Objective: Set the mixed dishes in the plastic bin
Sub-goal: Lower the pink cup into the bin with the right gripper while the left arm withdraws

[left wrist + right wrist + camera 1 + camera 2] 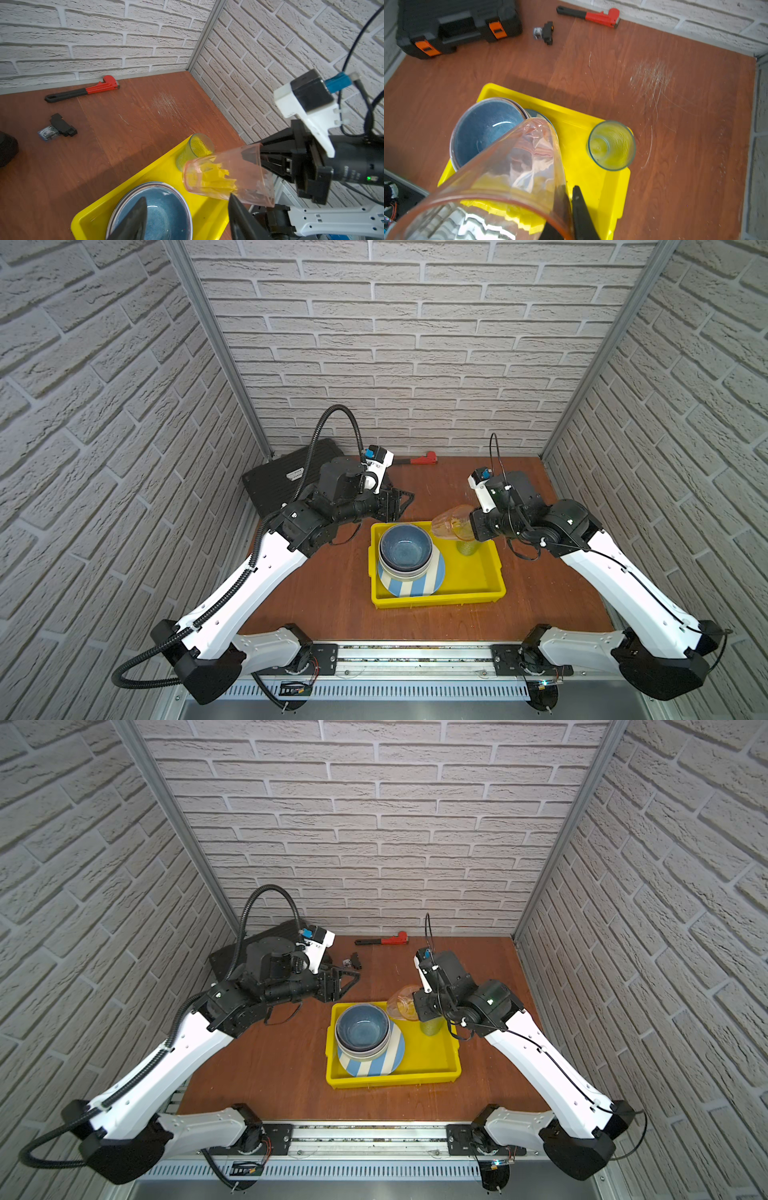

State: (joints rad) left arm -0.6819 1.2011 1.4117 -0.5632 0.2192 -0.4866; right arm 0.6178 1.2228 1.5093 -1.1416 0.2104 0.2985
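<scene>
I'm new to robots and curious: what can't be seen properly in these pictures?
- Striped plate, both top views: mostly under the bowls; anything beneath is hidden.
- Case, top view: partly behind the left arm.
- Small black part, top view: too small to identify.

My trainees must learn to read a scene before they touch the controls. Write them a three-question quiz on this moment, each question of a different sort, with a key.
1. True or false: the green tumbler stands upright inside the yellow bin.
2. What does the right gripper hold? A) the blue bowl B) the pink tumbler C) the red pipe wrench
3. Fill in: the left gripper is ____ and holds nothing.
Key: 1 true; 2 B; 3 open.
</scene>
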